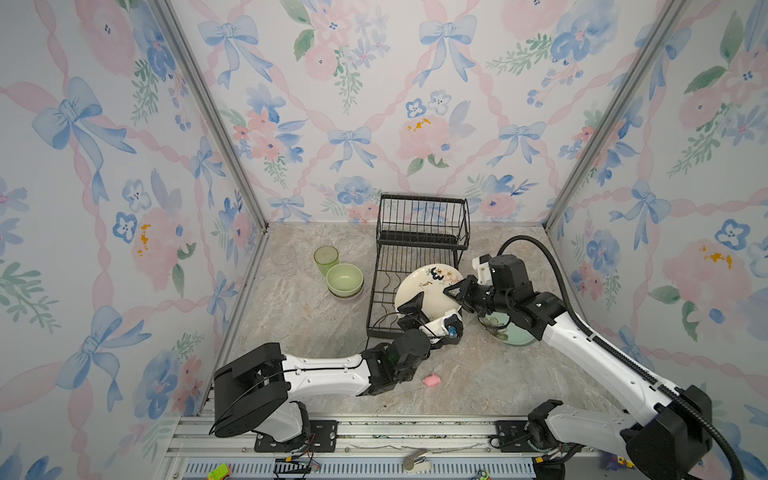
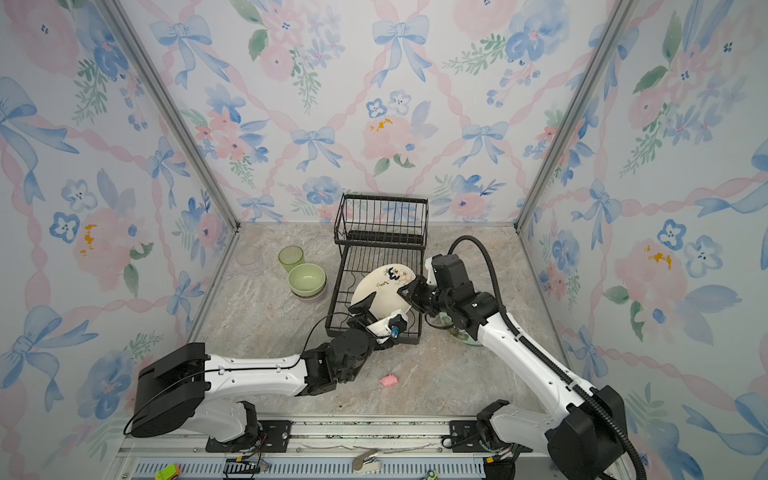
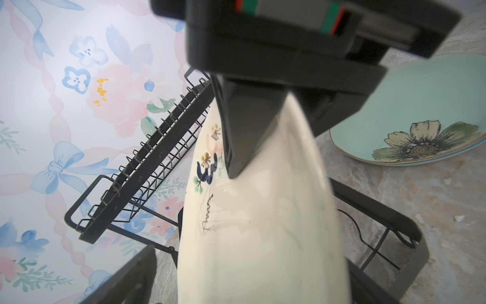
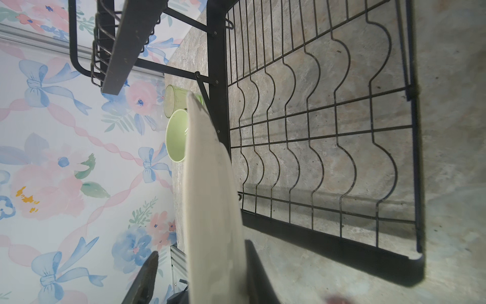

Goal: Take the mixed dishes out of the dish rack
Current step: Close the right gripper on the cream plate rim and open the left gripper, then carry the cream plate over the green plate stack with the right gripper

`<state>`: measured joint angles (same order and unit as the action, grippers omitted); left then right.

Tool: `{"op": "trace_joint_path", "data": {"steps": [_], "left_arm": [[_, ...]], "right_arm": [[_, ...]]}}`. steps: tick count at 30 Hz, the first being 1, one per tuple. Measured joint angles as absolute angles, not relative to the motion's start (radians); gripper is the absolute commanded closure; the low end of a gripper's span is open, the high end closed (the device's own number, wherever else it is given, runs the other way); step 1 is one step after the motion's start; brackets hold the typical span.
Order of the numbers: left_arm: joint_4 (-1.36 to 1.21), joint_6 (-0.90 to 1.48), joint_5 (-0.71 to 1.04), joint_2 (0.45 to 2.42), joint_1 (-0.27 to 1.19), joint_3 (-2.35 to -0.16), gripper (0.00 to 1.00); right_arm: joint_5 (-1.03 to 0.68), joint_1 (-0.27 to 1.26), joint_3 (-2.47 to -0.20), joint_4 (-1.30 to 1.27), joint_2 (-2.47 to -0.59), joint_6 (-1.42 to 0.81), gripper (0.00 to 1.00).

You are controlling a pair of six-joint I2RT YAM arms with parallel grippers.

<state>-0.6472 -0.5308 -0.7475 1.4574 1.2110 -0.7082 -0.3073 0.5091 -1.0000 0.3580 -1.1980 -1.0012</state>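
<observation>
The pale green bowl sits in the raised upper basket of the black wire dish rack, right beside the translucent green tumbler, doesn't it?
Not quite. The pale green bowl is beside the translucent green tumbler, but it is not in the black wire dish rack. Both top views show it stacked on another bowl on the marbled tabletop, left of the rack.

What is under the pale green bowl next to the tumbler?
The pale green bowl sits nested in at least one other bowl; only a thin paler rim shows beneath it. How many bowls are stacked there is covered.
</observation>
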Motion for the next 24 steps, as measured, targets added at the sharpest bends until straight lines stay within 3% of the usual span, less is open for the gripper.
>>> {"op": "trace_joint_path", "data": {"steps": [24], "left_arm": [[-0.672, -0.440, -0.696, 1.262, 1.213, -0.573, 0.02]], "right_arm": [[-0.303, 0.472, -0.968, 0.355, -1.181, -0.995, 1.00]]}}
